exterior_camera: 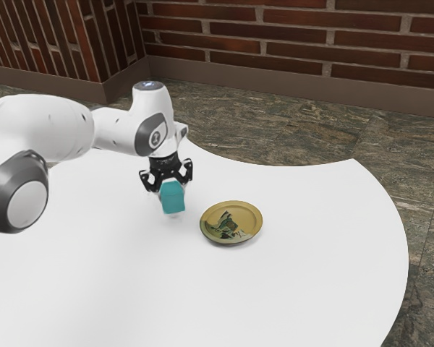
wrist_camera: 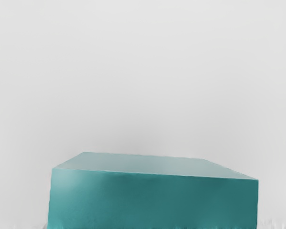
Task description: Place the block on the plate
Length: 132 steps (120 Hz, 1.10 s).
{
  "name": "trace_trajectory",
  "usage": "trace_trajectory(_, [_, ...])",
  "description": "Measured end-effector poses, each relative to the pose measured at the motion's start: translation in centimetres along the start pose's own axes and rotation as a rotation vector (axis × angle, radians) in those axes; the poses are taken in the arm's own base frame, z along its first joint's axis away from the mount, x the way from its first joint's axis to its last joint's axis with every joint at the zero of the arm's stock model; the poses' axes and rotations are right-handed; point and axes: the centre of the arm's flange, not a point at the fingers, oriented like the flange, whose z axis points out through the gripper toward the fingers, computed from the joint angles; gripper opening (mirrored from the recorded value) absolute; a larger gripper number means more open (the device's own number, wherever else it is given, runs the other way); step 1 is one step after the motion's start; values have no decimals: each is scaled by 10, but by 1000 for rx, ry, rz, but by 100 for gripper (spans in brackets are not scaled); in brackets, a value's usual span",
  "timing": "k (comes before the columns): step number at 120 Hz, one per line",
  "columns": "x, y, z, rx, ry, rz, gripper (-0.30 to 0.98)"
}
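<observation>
The black gripper (exterior_camera: 167,181) points down over the table, on the exterior view's left of the plate, with its fingers on two sides of the teal block (exterior_camera: 173,197), shut on it. A faint patch lies just under the block; whether the block touches the tabletop is hard to tell. Beside it, apart from the block, the round golden plate (exterior_camera: 250,217) with a dark green and white picture rests on the table. Large at the wrist view's lower edge is the block (wrist_camera: 152,200), its pale upper face and darker side showing.
The white table (exterior_camera: 311,275) has a curved edge beyond the plate, toward the exterior view's right. The white arm reaches in from that view's left above the tabletop. Behind the table are a stone-patterned floor (exterior_camera: 289,137) and a brick wall (exterior_camera: 296,50).
</observation>
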Motion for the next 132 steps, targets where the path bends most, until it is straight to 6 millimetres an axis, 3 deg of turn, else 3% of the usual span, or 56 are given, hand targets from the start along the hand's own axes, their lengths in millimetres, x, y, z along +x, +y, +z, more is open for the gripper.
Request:
trace_trajectory(15, [-22,20,-41,-39,26,29,31])
trace_trajectory(25, [-55,48,-61,-56,36,85,29])
trace_trajectory(37, [-95,78,-70,-62,41,149,29])
trace_trajectory(48, [-112,92,-64,-52,41,169,26])
trace_trajectory(62, [-115,103,-38,-25,40,145,23])
trace_trajectory(74, [-115,105,-36,-22,49,115,31])
trace_trajectory(110, [-118,104,-51,-41,58,42,57])
trace_trajectory(132, [-125,97,-89,-62,68,29,64])
